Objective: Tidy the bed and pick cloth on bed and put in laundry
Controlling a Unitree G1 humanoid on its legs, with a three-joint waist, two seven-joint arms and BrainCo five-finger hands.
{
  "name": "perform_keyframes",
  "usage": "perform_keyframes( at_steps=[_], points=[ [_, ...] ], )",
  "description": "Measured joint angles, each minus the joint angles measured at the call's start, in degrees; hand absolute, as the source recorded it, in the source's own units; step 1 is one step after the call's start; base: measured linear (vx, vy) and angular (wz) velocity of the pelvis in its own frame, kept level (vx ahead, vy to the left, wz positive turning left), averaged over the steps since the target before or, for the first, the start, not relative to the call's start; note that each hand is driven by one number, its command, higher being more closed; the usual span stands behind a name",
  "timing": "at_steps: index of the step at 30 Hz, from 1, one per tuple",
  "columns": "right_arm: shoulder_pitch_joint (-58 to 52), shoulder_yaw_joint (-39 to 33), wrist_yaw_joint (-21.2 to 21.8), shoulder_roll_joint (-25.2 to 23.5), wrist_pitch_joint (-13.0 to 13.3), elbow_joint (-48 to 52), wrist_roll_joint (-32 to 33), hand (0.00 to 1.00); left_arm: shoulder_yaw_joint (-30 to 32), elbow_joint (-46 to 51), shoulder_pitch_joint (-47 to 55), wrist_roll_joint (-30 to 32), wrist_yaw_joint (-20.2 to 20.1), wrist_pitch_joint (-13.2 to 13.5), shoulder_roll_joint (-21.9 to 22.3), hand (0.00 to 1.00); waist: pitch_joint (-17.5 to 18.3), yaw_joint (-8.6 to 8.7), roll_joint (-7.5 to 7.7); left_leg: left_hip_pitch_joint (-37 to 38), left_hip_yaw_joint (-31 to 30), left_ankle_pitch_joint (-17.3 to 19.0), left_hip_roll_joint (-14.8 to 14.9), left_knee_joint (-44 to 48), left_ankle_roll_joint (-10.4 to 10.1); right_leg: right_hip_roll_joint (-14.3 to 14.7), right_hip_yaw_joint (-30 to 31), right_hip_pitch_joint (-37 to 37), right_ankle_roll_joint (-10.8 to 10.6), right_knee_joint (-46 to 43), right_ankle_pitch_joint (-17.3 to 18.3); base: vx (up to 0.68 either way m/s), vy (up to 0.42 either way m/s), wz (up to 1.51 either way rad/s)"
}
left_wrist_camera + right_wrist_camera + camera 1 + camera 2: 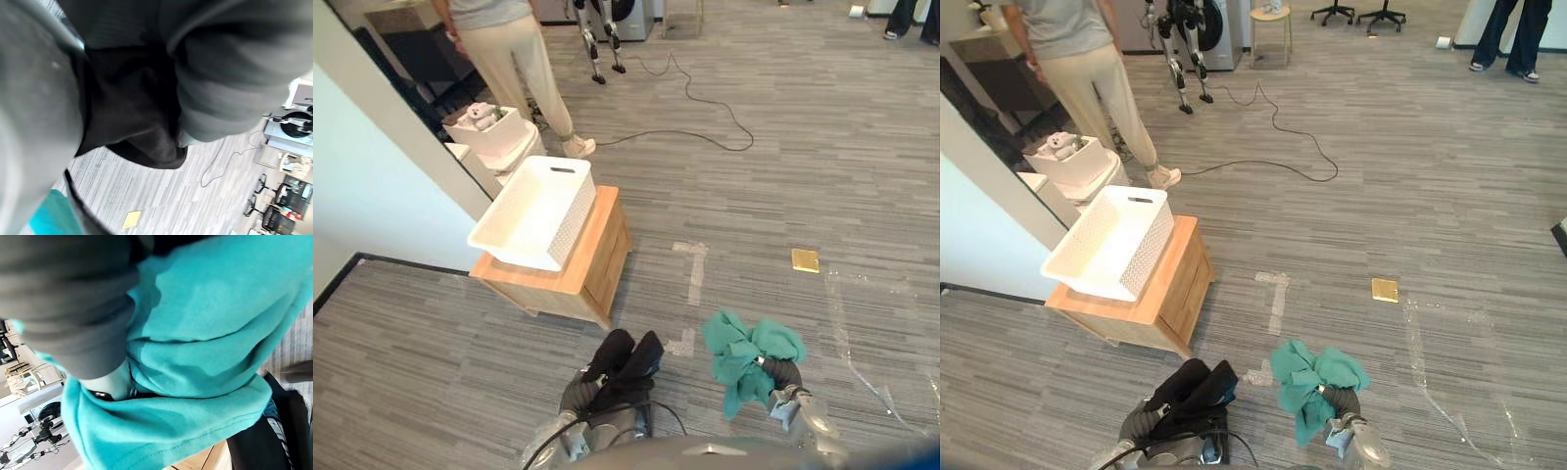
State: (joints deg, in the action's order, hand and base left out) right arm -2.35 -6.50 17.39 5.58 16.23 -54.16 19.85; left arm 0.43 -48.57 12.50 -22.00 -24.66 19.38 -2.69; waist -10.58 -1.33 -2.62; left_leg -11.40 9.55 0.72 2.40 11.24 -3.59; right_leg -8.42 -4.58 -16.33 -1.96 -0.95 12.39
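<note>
My left hand is low in front of me, shut on a bunched black cloth that hangs above the carpet; its wrist view has the black cloth pressed against a silver finger. Level with it, my right hand is shut on a crumpled teal cloth. In the right wrist view the teal cloth wraps over a finger. The white perforated laundry basket stands on a low wooden cabinet, ahead and to my left, apart from both hands.
A white wall runs along the left. Behind the cabinet is a white bin holding a plush toy, and a person stands beside it. On the carpet lie a black cable, a yellow square and tape marks.
</note>
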Motion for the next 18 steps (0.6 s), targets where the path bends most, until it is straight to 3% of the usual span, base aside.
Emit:
perform_keyframes(
  at_steps=[2,4,5,6,7,8,9,10,11,13,15,17,18],
  points=[
    [-0.06,0.23,0.44,-1.9,0.48,-0.75,-1.75,1.0,-0.59,-0.17,-0.23,-0.01,-0.01,0.63,-0.98,1.0,-0.45,0.0,0.62,-0.4,-0.2,2.8,-0.24,4.01,2.15,-0.42,-0.12,0.38,-1.17,-2.78,-0.91,0.25,0.094,-0.07],
    [-0.65,0.23,0.29,-2.27,0.49,-0.88,-2.25,1.0,-1.34,-0.24,-0.24,-0.59,-0.04,1.23,-1.16,1.0,-0.34,-0.52,0.61,1.2,0.26,3.37,-0.77,3.3,2.44,-0.87,0.91,2.09,-2.09,-7.0,-1.44,0.22,0.12,-0.25],
    [-0.99,0.21,-0.16,-2.31,0.49,-0.91,-2.26,1.0,-1.8,-0.23,-0.25,-1.14,-0.07,1.25,-1.14,1.0,-0.33,-1.31,0.68,3.88,0.95,4.12,-1.41,1.43,3.64,-1.65,2.42,5.18,-2.81,-15.02,-1.36,0.22,0.134,-0.37],
    [-1.01,0.21,-0.39,-2.33,0.49,-0.92,-2.28,1.0,-2.1,-0.24,-0.22,-1.1,-0.08,1.29,-1.19,1.0,-0.38,-1.25,0.84,4.91,1.02,4.42,-1.67,0.64,4.1,-2.11,2.61,6.89,-4.55,-19.61,-1.33,0.22,0.116,-0.32],
    [-0.95,0.21,-0.93,-2.56,0.5,-0.95,-2.35,1.0,-2.68,-0.13,-0.41,-1.13,-0.21,1.32,-1.57,1.0,-0.98,-1.09,1.86,7.74,1.72,5.34,-2.61,-0.22,4.71,-3.98,3.28,11.46,-8.04,-31.15,-2.65,0.29,0.115,-0.17],
    [-0.93,0.22,-1.26,-2.73,0.53,-1.06,-2.42,1.0,-2.71,-0.09,-0.6,-1.16,-0.29,1.31,-2.27,1.0,-1.65,-1.09,3.03,11.24,2.42,6.24,-3.92,-1.79,5.0,-6.13,3.78,15.65,-10.54,-42.05,-7.8,0.31,0.117,-0.14],
    [-1.08,0.23,-1.35,-2.74,0.57,-1.24,-2.42,1.0,-3.06,-0.15,-0.43,-1.15,-0.29,1.25,-2.4,1.0,-1.8,-0.92,3.19,13.57,2.41,6.64,-4.43,-2.96,5.41,-6.94,3.73,17.45,-10.15,-46.84,-12.06,0.35,0.124,-0.06],
    [-1.63,0.29,-1.33,-2.76,1.09,-1.27,-2.42,1.0,-4.25,-0.2,-0.21,-1.16,-0.2,1.18,-2.89,1.0,-1.95,-0.26,3.1,16.96,2.42,7.87,-4.52,-3.88,5.89,-7.9,2.78,19.96,-8.2,-53.8,-13.27,0.31,0.092,-0.01],
    [-1.83,0.65,-1.26,-2.75,1.34,-1.14,-2.38,1.0,-5.01,-0.18,-0.42,-1.63,0.05,1.09,-3.05,1.0,-2.26,0.02,2.61,19.2,2.29,9.24,-3.85,-4.01,6.14,-7.89,0.83,22.75,-6.11,-57.54,-8.79,0.3,0.067,0.01],
    [-1.81,0.98,-1.16,-2.68,1.59,-0.05,-2.17,1.0,-5.05,-0.19,-0.34,-2.25,0.13,0.76,-3.21,1.0,-2.3,0.5,2.72,21.14,2.17,10.36,-2.82,-4.02,7.02,-7.52,-3.16,26.22,-5.31,-57.14,-3.27,0.26,0.012,0.04],
    [-1.95,1.1,-1.03,-2.66,1.8,1.03,-2.03,1.0,-5.14,-0.19,-0.8,-2.48,0.6,-0.38,-3.27,1.0,-2.35,0.83,2.64,22.95,0.85,11.48,-1.34,-3.67,6.55,-6.51,-8.41,29.37,-5.1,-47.94,-0.44,0.37,-0.055,0.34],
    [-2.01,1.25,-0.55,-2.69,1.75,1.26,-2.01,1.0,-5.54,-0.19,-1.51,-3.8,1.37,-1.3,-3.17,1.0,-2.52,1.81,2.34,23.77,-1.94,12.03,0.17,-3.06,6.09,-4.43,-10.38,29.8,-4.63,-33.43,-1.05,0.5,-0.176,0.76],
    [-2.03,1.22,-0.27,-2.66,1.74,1.6,-1.92,1.0,-5.87,-0.19,-2.0,-4.29,1.6,-1.35,-3.07,1.0,-2.67,2.04,2.1,24.27,-4.16,12.06,1.08,-3.09,6.01,-2.88,-10.13,29.71,-3.94,-22.97,-4.11,0.47,-0.249,0.95]
  ],
)
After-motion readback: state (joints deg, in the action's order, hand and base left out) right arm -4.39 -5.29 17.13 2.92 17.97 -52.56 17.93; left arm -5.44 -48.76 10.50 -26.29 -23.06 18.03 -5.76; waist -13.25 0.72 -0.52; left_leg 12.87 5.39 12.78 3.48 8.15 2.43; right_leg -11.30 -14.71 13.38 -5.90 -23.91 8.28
